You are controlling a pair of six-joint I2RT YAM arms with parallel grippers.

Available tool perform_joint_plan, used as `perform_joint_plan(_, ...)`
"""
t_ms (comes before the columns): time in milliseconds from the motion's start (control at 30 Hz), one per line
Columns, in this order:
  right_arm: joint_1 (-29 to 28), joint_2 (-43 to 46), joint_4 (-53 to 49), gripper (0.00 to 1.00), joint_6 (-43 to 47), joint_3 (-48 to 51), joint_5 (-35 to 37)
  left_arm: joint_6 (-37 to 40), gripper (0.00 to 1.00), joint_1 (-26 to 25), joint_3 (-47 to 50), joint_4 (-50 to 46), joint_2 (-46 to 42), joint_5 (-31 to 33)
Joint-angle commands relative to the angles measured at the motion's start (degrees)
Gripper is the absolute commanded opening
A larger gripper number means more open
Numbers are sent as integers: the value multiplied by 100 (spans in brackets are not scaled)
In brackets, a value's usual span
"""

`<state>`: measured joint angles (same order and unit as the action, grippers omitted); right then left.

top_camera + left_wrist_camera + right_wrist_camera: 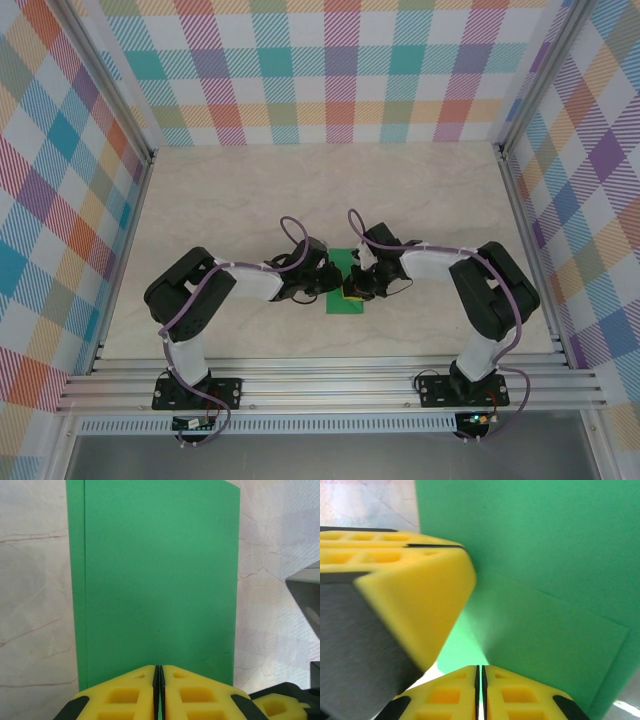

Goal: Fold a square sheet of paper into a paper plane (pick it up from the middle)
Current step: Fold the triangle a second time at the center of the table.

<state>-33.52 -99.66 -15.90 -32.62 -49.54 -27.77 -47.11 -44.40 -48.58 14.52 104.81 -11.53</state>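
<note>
Locate folded square sheet of paper (345, 302) flat on table (250, 190), midway along near edge. Note left gripper (159, 672) and right gripper (480, 670) each pressed together, tips over sheet, just beside each other.

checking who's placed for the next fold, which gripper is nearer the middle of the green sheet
Right, by a little. The right gripper sits shut over the green sheet; the left gripper is at its left edge, also shut.
</note>
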Motion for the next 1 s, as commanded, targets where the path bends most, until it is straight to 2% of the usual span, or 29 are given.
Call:
perform_joint_plan(0, -94, -212, -23, 12, -47, 178, 228, -41, 13, -18, -3, -73, 48, 19)
perform_joint_plan(433, -93, 352, -492, 14, 142, 406, 308, -78, 12, -18, 3, -242, 78, 184)
perform_joint_plan(967, 237, 858, -234, 15, 35, 1282, 63, -151, 11, -19, 22, -327, 188, 216)
